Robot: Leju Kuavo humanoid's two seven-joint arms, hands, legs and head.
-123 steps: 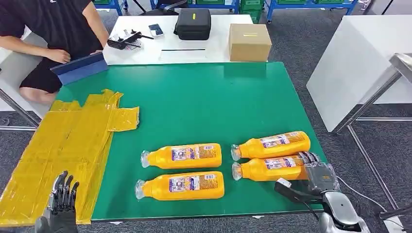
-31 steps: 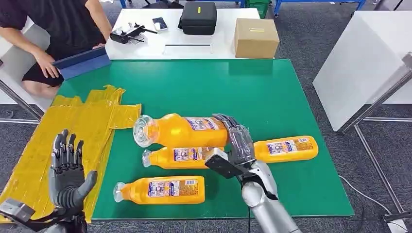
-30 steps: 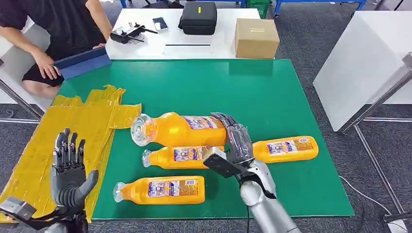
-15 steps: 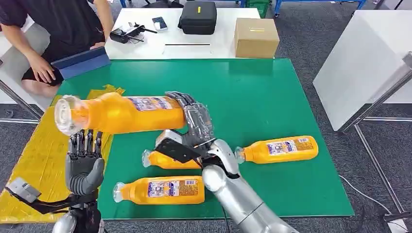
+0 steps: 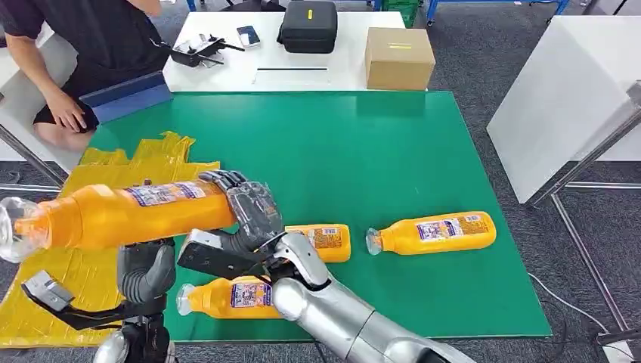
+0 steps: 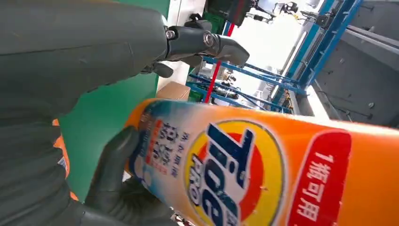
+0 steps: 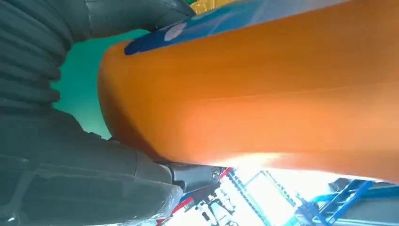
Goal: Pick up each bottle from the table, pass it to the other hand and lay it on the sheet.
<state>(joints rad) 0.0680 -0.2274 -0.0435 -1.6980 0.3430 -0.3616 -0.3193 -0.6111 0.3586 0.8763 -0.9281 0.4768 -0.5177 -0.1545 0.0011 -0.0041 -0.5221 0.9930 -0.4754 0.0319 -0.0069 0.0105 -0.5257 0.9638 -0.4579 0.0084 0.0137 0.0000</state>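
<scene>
Head view: the right hand (image 5: 246, 215) has its fingers (image 5: 227, 181) wrapped around the base of an orange bottle (image 5: 121, 215), held sideways in the air above the yellow sheet (image 5: 75, 265). The left hand (image 5: 143, 272) is under the bottle, fingers open and straight. Three more bottles (image 5: 431, 231) lie on the green surface (image 5: 340, 151).

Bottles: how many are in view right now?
4. One bottle held up by the right hand over the sheet; three on the table.
</scene>
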